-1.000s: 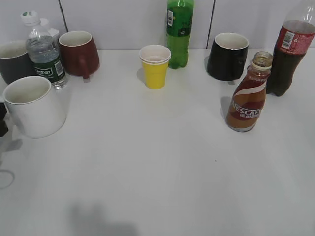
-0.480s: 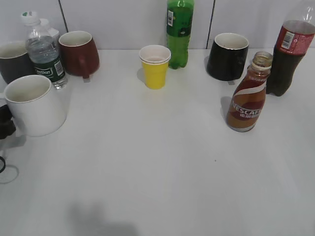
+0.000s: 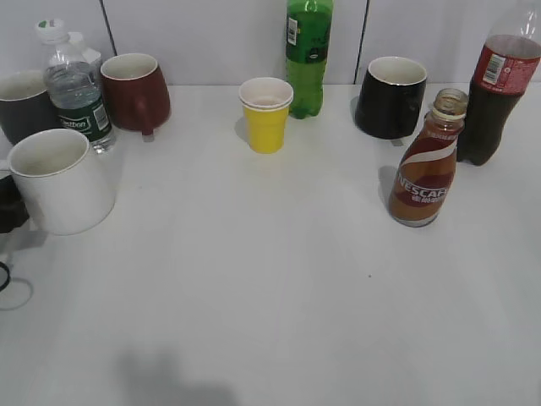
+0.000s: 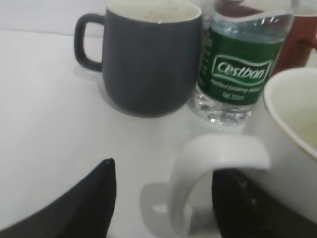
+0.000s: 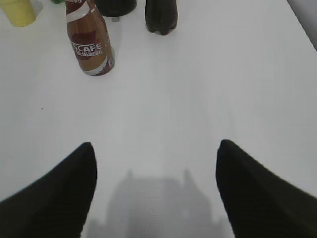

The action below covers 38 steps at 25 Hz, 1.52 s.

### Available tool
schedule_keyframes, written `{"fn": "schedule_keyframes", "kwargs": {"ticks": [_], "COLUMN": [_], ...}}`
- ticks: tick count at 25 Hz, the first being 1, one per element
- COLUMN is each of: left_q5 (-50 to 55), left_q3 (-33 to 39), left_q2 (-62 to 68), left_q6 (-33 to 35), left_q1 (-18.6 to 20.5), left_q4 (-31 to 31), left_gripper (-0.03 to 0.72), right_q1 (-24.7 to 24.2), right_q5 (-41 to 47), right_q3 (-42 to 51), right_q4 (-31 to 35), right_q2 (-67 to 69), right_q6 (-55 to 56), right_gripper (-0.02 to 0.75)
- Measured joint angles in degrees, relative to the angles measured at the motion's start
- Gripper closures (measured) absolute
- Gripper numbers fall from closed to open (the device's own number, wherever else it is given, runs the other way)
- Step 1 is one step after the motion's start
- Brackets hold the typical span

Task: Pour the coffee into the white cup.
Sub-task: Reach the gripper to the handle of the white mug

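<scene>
The white cup (image 3: 59, 180) stands at the left of the table, handle pointing left. In the left wrist view its handle (image 4: 218, 154) lies between my left gripper's (image 4: 163, 198) open jaws; one finger (image 4: 94, 198) is left of the handle, the other (image 4: 237, 203) shows inside the handle loop against the cup (image 4: 292, 129). A dark bit of the left gripper (image 3: 8, 207) shows at the exterior view's left edge. The coffee bottle (image 3: 427, 165) stands uncapped at the right and also shows in the right wrist view (image 5: 90, 44). My right gripper (image 5: 156, 188) is open and empty, well short of it.
A dark grey mug (image 4: 148, 54), a water bottle (image 4: 240, 64) and a maroon mug (image 3: 135, 91) stand behind the white cup. A yellow paper cup (image 3: 266, 114), a green bottle (image 3: 307, 55), a black mug (image 3: 390, 96) and a cola bottle (image 3: 499, 93) line the back.
My left gripper has come in from the left edge up to the white cup's handle. The cup shifted slightly. The coffee bottle has not moved.
</scene>
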Motion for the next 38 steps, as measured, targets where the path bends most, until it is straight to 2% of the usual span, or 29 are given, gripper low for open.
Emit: {"fn": "schedule_keyframes", "kwargs": {"ticks": [10,27,33,38], "left_q5": [0.53,5.27,0.81,-0.43], "left_q3": [-4.24,-8.78,-13.18,-14.58], "left_q2": [0.17,3.25,8.28,9.66], "left_q6": [-2.39,-2.95,-2.99,-3.02], "left_q1": [6.12,6.52,6.60,6.60], "left_q4": [14.77,18.56,20.22,21.57], "left_gripper": [0.221,0.314,0.407,0.565], "right_q1": [0.00,0.00,0.00,0.00], "right_q5": [0.00,0.00,0.00,0.00], "right_q3": [0.00,0.00,0.00,0.00], "right_q4": [0.00,0.00,0.00,0.00], "right_q2": [0.00,0.00,0.00,0.00], "right_q6": [0.00,0.00,0.00,0.00], "right_gripper": [0.150,0.150,0.150,0.150]}}
